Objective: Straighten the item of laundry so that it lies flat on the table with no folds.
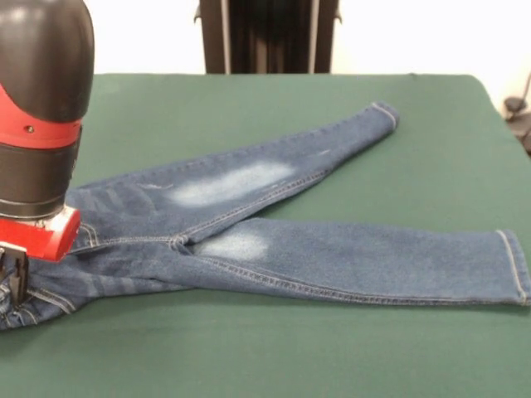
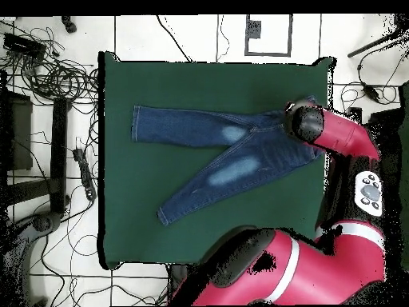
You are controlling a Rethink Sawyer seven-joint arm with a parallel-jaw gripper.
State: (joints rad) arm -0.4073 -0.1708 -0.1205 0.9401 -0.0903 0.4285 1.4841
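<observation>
The item of laundry (image 1: pixel 274 240), a small pair of blue jeans with whitish thigh patches, lies on the green table (image 1: pixel 249 348). Its two legs spread apart in a V, one toward the far right, one to the right edge. In the overhead view the jeans (image 2: pixel 216 148) lie across the table's (image 2: pixel 128 224) middle. My gripper (image 1: pixel 12 282) is down at the waistband end at the far left, where the denim looks bunched. From above, the arm's wrist (image 2: pixel 307 124) covers the waistband and hides the gripper.
The red arm (image 2: pixel 319 256) reaches over the table's right edge in the overhead view. Cables (image 2: pixel 56 72) and stands lie on the floor left of the table. A dark upright frame (image 1: pixel 265 37) stands behind the table's far edge.
</observation>
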